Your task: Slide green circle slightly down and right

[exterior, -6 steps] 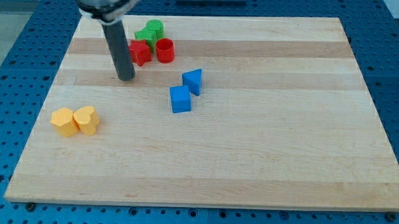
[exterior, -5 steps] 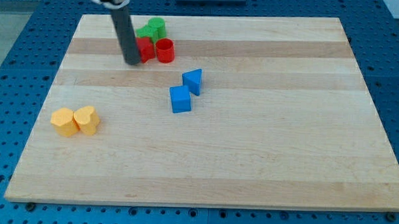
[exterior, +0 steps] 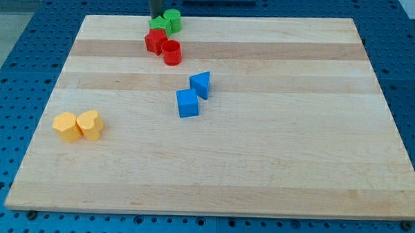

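Rod's tip (exterior: 156, 15) stood at your counter's (exterior: 275, 153) top edge, touching green circle (exterior: 172, 20) group's upper left, no hand fitted, nothing held.

Green circle (exterior: 173, 20) at the board's top edge.
It is a short, bright green cylinder lying flat near the view's top, left of centre, touching a second green block on its left and just above the red pieces.
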Robot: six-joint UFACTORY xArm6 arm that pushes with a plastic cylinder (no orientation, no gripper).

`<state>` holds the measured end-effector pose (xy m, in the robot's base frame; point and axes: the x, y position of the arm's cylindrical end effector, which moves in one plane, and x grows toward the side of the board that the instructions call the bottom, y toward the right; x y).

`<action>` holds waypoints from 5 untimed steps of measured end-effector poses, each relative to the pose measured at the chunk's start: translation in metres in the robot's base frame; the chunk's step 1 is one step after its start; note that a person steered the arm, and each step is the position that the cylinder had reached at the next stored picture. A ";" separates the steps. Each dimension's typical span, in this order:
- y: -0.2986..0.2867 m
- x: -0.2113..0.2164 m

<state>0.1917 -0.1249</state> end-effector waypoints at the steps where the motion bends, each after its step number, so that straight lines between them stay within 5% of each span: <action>1: 0.056 0.020; 2: 0.127 0.049; 3: 0.088 0.065; 5: 0.119 0.109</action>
<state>0.3009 -0.0055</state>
